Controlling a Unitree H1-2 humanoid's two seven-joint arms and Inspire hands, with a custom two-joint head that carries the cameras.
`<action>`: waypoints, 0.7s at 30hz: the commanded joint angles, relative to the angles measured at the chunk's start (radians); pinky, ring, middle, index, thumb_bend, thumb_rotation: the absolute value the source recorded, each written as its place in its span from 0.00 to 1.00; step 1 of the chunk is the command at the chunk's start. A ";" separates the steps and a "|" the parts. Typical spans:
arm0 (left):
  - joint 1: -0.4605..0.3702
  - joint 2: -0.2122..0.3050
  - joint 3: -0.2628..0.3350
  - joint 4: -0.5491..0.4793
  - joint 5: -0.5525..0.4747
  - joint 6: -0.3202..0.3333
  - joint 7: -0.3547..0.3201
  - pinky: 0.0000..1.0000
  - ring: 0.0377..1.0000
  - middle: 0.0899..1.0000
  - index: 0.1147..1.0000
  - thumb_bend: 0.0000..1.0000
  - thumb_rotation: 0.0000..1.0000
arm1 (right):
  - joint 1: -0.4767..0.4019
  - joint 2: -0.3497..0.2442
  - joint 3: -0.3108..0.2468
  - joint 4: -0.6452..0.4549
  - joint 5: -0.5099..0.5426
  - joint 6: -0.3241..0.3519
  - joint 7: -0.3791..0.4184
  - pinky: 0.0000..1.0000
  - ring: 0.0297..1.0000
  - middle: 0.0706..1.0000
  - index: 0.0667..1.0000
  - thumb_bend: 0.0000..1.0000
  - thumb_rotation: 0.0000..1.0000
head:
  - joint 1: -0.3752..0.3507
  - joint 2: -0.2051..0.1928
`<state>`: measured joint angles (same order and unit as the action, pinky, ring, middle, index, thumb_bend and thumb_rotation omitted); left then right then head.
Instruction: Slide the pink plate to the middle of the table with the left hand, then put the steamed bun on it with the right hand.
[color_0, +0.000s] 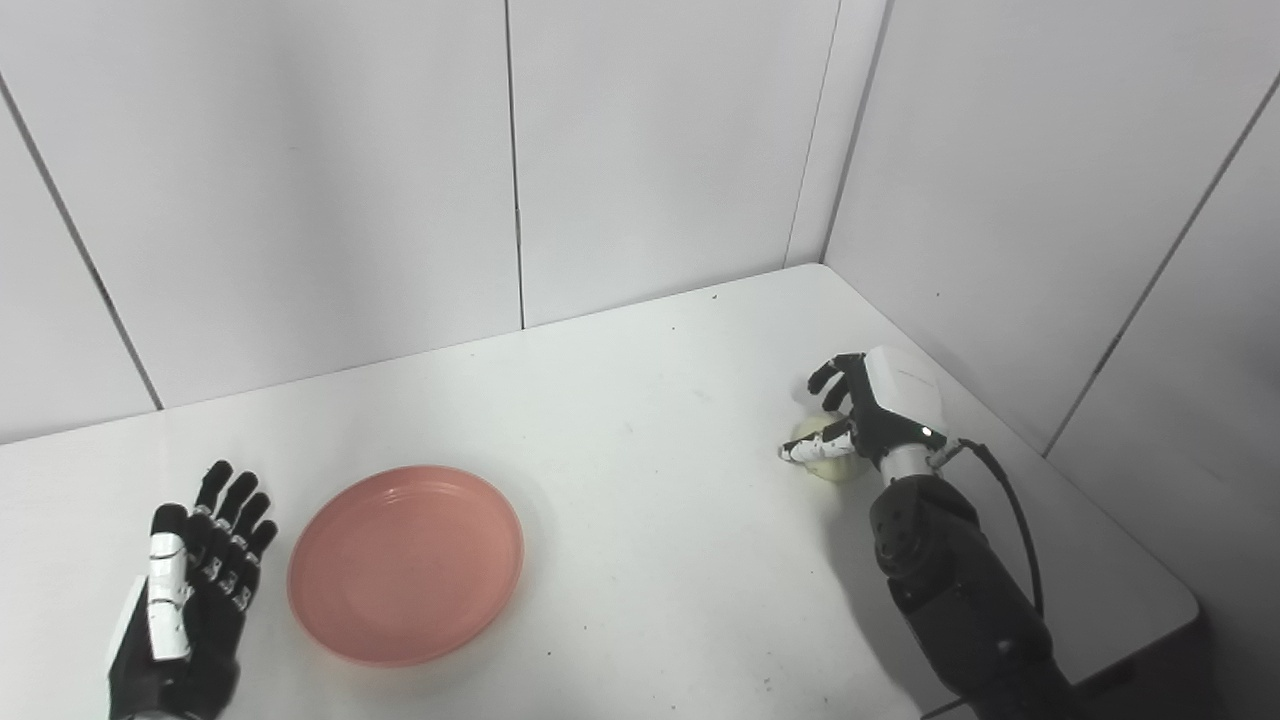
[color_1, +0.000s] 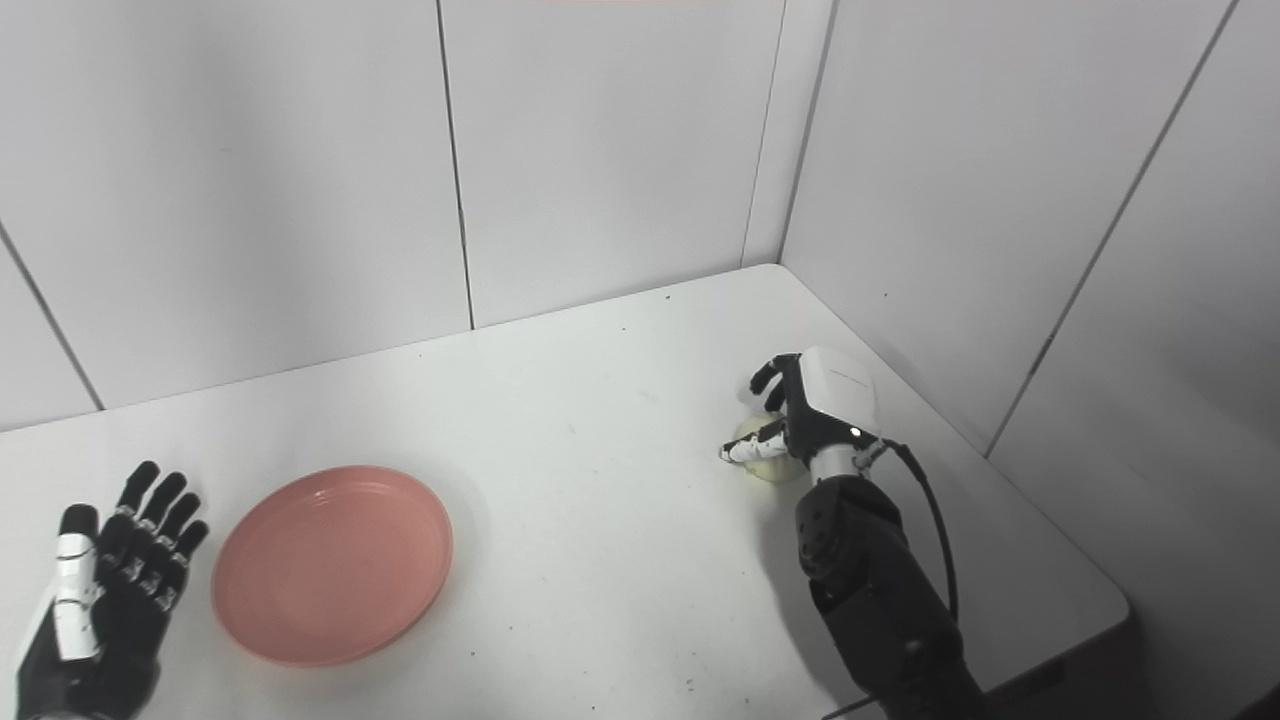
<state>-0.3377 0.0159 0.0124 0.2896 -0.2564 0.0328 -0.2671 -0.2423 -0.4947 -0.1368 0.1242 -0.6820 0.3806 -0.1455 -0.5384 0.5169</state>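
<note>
- The right hand sits near the right edge of the table, fingers curled over the steamed bun and thumb across its near side, grasping it; the bun appears to rest on the tabletop.
- The left hand lies near the front-left corner, fingers spread and holding nothing.
- The pink plate lies flat just beside the left hand, not touching it, well apart from the bun.
</note>
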 joint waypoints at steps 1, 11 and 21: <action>0.014 -0.006 -0.007 -0.004 0.003 0.037 0.010 1.00 1.00 0.99 0.97 0.65 1.00 | -0.024 -0.020 -0.017 -0.020 0.005 -0.055 -0.071 0.19 0.36 0.44 0.46 0.52 0.00 | 0.003 0.001; 0.018 -0.008 -0.020 -0.015 0.019 0.037 0.011 1.00 0.99 0.98 0.97 0.65 1.00 | -0.014 -0.005 -0.004 -0.128 0.010 -0.024 -0.087 0.23 0.34 0.41 0.49 0.51 0.00 | 0.017 0.001; 0.026 -0.009 -0.036 -0.035 0.022 0.037 0.007 1.00 1.00 0.99 0.97 0.63 1.00 | -0.025 0.014 0.006 -0.210 0.102 -0.102 -0.068 0.26 0.41 0.45 0.45 0.52 0.00 | 0.046 0.002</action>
<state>-0.3243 0.0109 -0.0195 0.2605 -0.2429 0.0485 -0.2658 -0.2329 -0.4667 -0.1277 -0.0460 -0.5888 0.3364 -0.2095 -0.4940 0.5185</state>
